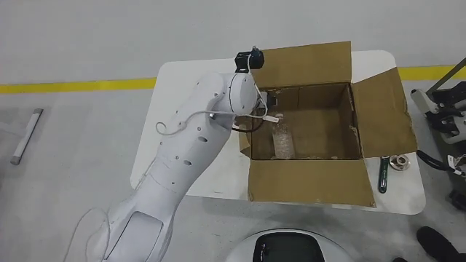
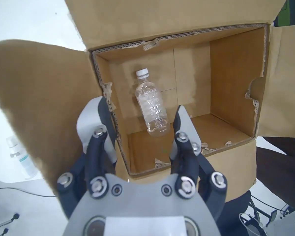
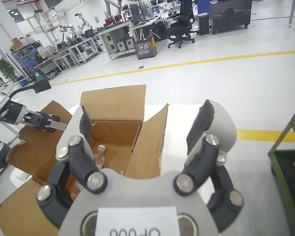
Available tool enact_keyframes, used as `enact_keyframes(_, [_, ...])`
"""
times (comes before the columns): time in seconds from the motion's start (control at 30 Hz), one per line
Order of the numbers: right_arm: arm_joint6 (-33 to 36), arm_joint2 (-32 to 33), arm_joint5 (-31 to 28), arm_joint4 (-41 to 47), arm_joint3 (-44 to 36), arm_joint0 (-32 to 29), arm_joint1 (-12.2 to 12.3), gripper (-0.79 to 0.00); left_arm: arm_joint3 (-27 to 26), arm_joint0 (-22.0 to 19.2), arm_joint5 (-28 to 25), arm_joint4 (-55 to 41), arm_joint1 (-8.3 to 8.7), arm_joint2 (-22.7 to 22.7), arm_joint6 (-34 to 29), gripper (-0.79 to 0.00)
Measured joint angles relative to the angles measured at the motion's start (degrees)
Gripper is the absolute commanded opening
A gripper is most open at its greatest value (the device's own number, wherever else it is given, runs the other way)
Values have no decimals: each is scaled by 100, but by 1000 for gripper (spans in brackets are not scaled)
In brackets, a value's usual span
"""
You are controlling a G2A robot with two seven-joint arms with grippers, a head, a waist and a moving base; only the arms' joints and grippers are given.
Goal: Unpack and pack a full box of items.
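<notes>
An open cardboard box stands on the white table, all flaps folded outward. One clear plastic bottle with a white cap lies on the box floor near its left wall. My left gripper hangs open over that left wall, one finger outside the box and one above the inside, with the bottle just below and beyond. My right gripper is open and holds nothing, off the right end of the box. Through it I see the bottle and the left gripper above the far flap.
A green-handled tool and a round metal part lie on the table right of the box. A small white bottle stands beside the left flap. A dark green rack is to the right of the table.
</notes>
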Motion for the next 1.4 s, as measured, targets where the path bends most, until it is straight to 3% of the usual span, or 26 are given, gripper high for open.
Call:
enact_keyframes(0.13, [-12, -21, 4, -30, 30, 0, -2, 0, -382, 329, -31, 222, 111, -289, -32, -785])
enact_keyframes(0.3, [-12, -53, 11, -52, 39, 1, -4, 0, -455, 551, -19, 515, 157, -463, -20, -785])
enact_keyframes(0.33, [-10, -57, 8, -57, 42, 3, -4, 0, -451, 584, -11, 614, 160, -492, -11, -659])
enact_keyframes(0.37, [-7, -58, 7, -62, 43, 5, -4, 0, -469, 610, -10, 657, 158, -514, -10, -616])
enact_keyframes(0.43, [-1, -58, 7, -64, 40, 7, -4, 0, -538, 676, -12, 674, 149, -582, -11, -372])
enact_keyframes(0.47, [0, -57, 7, -64, 38, 7, -4, 0, -558, 701, -20, 681, 146, -611, -20, 0])
enact_keyframes(0.7, [31, -57, 9, -53, 5, 53, -2, 0, -1036, 804, -14, 482, 118, -900, -13, 0])
enact_keyframes(0.87, [88, -79, 18, -148, -7, 84, 3, 0, -1676, 934, -351, 1077, 205, -1153, -351, 0])
enact_keyframes(1.03, [92, -101, 6, -126, -13, 104, 3, 0, -2157, 1300, -998, 1830, 313, -1740, -985, 0])
enact_keyframes(1.23, [105, -180, -36, -155, -52, 111, 4, 0, -2677, 1775, -1002, 2252, 409, -2224, -1001, 0])
enact_keyframes(1.4, [112, -236, -41, -179, -78, 113, 3, 0, -2632, 2033, -1002, 2370, 541, -2462, -1002, 0])
